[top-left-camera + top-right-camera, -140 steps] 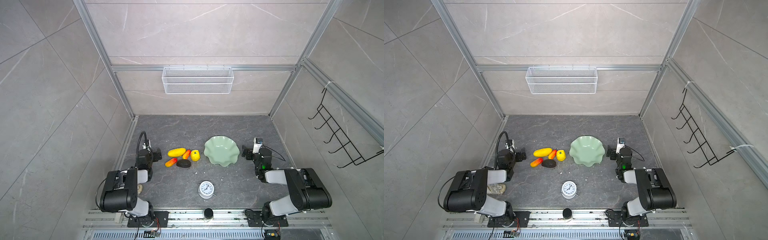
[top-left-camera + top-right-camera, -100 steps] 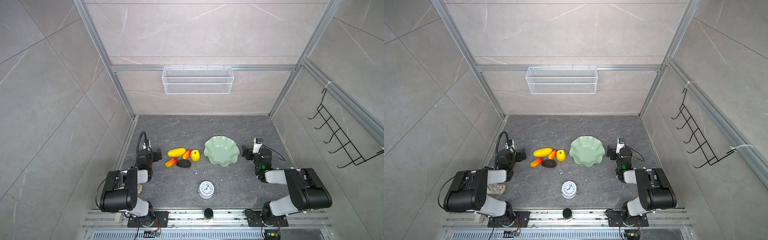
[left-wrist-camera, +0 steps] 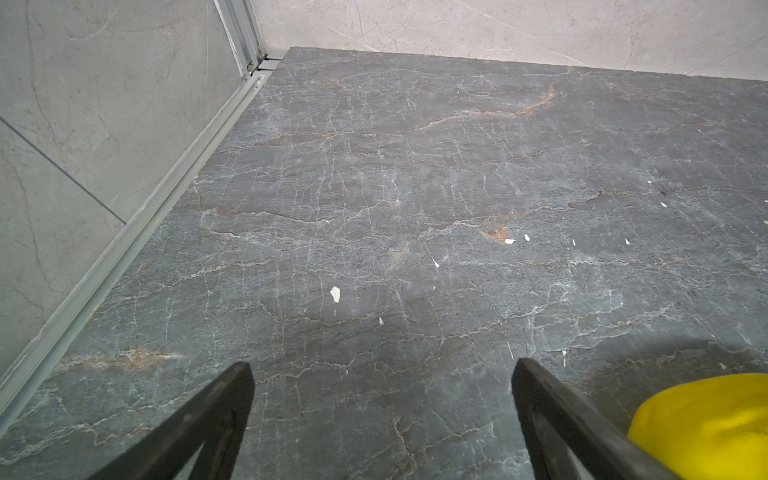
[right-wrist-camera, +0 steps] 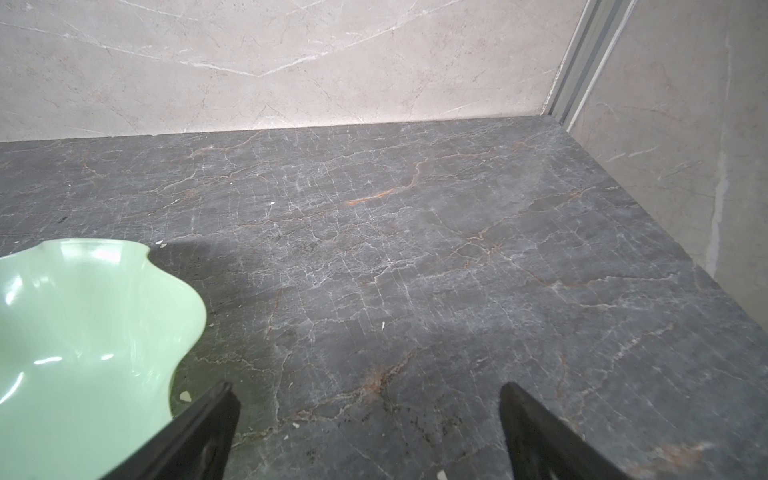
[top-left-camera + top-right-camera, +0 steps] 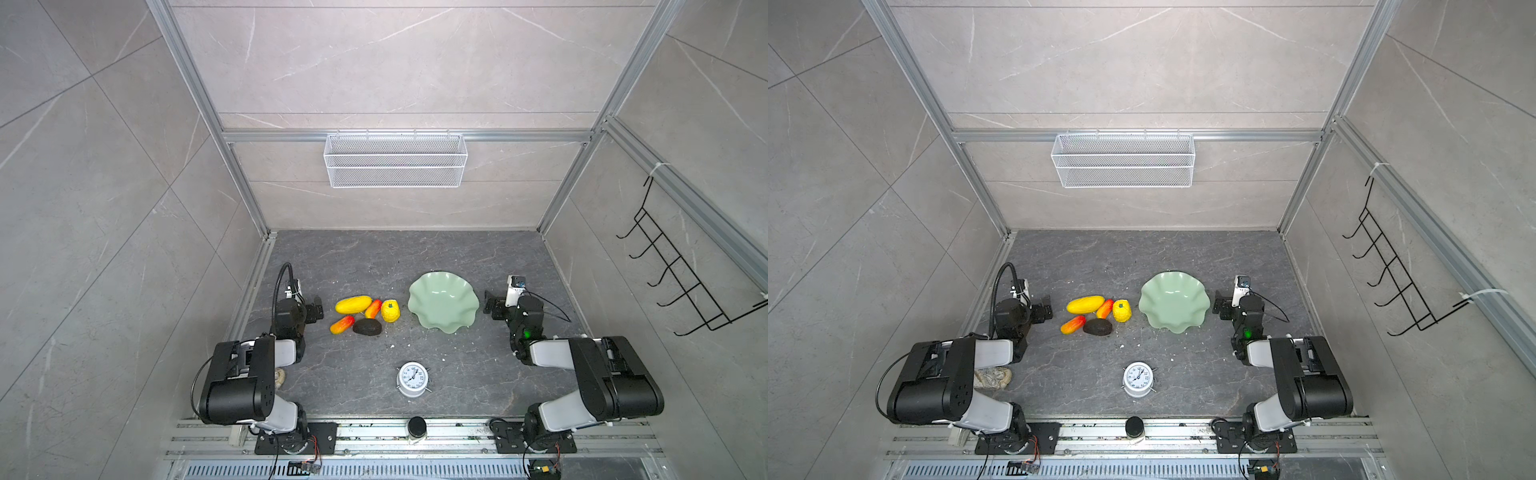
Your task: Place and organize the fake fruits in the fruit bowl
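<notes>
- All five fake fruits lie in a tight cluster on the table (image 5: 374,257), toward its left edge. There is a long yellow fruit (image 5: 353,304), a bumpy yellow fruit (image 5: 390,311), and one red-orange fruit (image 5: 373,308) wedged between them. Another red-orange fruit (image 5: 342,324) and a dark oval fruit (image 5: 367,327) lie on the side nearer the front edge.
- The green bowl (image 5: 442,301) stands empty toward the right edge, near the bumpy yellow fruit but not touching it.
- The left gripper (image 5: 316,307) hangs low just beside the long yellow fruit. Its fingers are apart, with only bare stone between them.
- The right gripper (image 5: 490,305) sits just beside the bowl's rim on the right-edge side. Its fingers are also spread wide and hold nothing.
- To my eye, the first pick has not begun.
- It looks wise to start with an outer piece, such as the long yellow fruit, so the neighbours are not knocked.
- The grip should close across the fruit's narrow width, since the glossy skin will likely slip if pinched near an end.
- The fruit should be carried high enough to clear the wavy rim and set down low in the bowl's middle, not dropped.
- The white clock (image 5: 412,378) near the front edge should be left alone.
- Compared with the earlier frames, I see no change: the arms, fruits and bowl all sit as they did.
</notes>
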